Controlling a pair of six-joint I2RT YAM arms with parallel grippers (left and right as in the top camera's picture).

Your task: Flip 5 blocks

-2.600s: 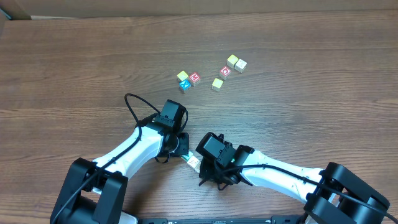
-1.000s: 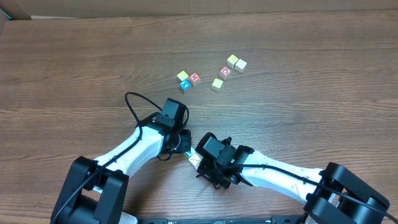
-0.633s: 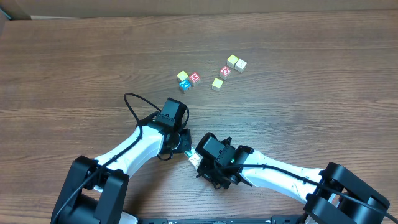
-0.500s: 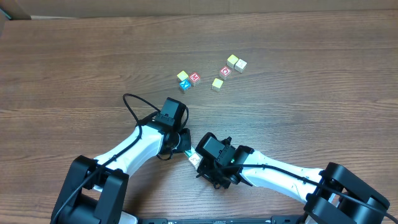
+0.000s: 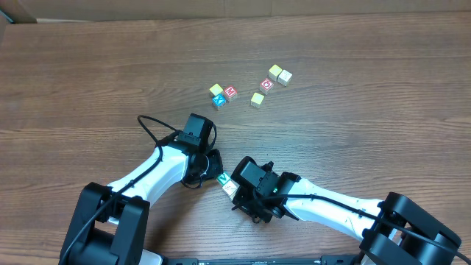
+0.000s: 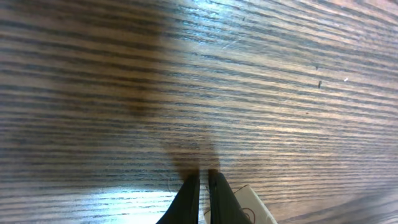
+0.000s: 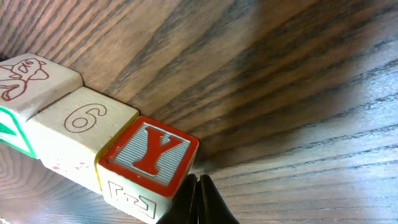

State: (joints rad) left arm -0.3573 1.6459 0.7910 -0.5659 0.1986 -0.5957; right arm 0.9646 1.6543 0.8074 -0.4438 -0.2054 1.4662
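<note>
A row of three blocks shows in the right wrist view: a pale one with a red drawing, a pale "6" block and a red "Y" block. My right gripper is shut and empty, its tips against the Y block's near corner. From overhead, a green-faced block and a pale block lie between the two arms. My left gripper is shut and empty on bare wood, with a pale block just to its right. Several more blocks lie farther back.
The far blocks form two loose clusters, one around a blue block and one around a red "O" block. A black cable loops off the left arm. The brown wooden table stretches bare on both sides.
My left arm has shifted only slightly, uncovering more of the green-faced block. The right arm and the far blocks have not moved in the last second.
</note>
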